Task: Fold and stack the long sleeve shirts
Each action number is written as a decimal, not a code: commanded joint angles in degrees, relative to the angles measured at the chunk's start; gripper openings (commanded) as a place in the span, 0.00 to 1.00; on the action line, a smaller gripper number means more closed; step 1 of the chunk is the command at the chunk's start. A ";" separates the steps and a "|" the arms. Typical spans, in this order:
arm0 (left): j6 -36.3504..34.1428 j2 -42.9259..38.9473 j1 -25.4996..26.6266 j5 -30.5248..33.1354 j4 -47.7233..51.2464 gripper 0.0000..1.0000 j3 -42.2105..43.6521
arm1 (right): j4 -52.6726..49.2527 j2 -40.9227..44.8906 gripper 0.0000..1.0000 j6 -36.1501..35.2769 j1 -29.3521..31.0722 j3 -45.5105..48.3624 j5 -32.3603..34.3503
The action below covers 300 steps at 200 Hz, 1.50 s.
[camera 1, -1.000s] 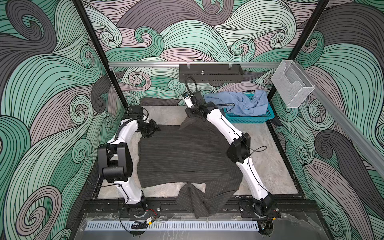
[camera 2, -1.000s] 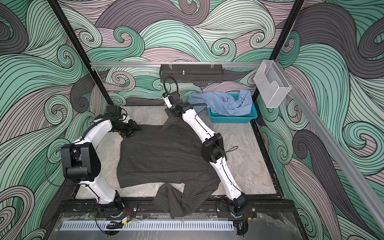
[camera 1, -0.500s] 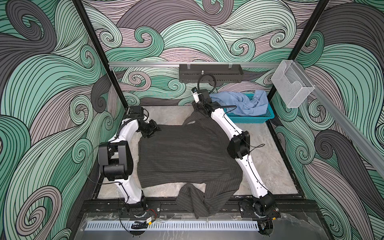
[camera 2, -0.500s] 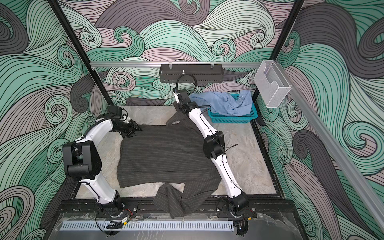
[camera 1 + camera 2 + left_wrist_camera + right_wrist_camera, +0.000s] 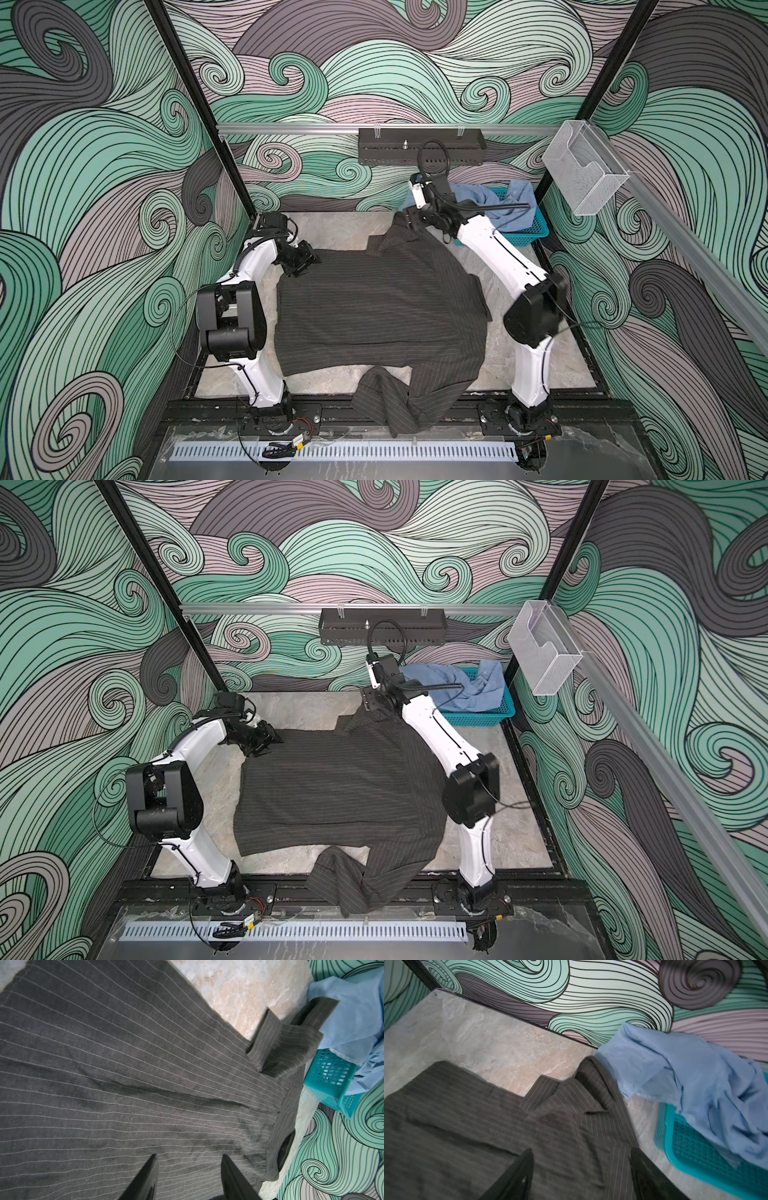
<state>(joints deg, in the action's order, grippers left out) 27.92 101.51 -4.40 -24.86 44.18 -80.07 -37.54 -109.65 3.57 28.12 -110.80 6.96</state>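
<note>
Seeing dark charcoal pinstriped cloth shirt (image 5: 382, 316) spread across middle of grey marble-look tabletop (image 5: 577, 361). Collar end toward the right. One sleeve bunched at near edge, draped over black frame rail (image 5: 332, 411).

Plain light blue cloth shirt (image 5: 478, 193) heaped in teal perforated plastic basket (image 5: 538, 230) at back-right corner, spilling over rim toward dark back sleeve. Just beside it; touching or not, cannot tell.

In the way:
- right arm (image 5: 498, 257) stretched over shirt's right shoulder, hiding that edge in both top views
- black cable (image 5: 498, 204) off its wrist, running across blue heap
- left arm (image 5: 232, 316) elbow beside shirt's left edge, off the cloth

White wire-mesh bin (image 5: 582, 178) and black perforated tray (image 5: 419, 145) up on back rail, well apart from the work.

Tools:
- left gripper (image 5: 189, 1176) at far-left corner of dark shirt, fingers roughly half apart, tips pointing along flat cloth, nothing visibly pinched between them
- right gripper (image 5: 581, 1155) above back sleeve's end, fingers spread wide, gripping nothing; wrist view slightly motion-blurred

Versus a second back: right gripper then clamped and low at back sleeve, now let go, lifted and swung toward basket. Back sleeve dragged further out to back-right, lying flatter, tip near basket. No visible change in left gripper, blue shirt, basket or front sleeve.
</note>
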 commanded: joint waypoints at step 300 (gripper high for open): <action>-7.00 44.81 1.06 10.69 29.19 0.48 -48.71 | -8.62 -13.80 0.36 24.76 -20.66 16.44 -5.99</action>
<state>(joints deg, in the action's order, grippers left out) 22.65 142.87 -3.16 -14.26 72.03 -126.48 -42.72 -122.89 29.08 8.10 -91.88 1.04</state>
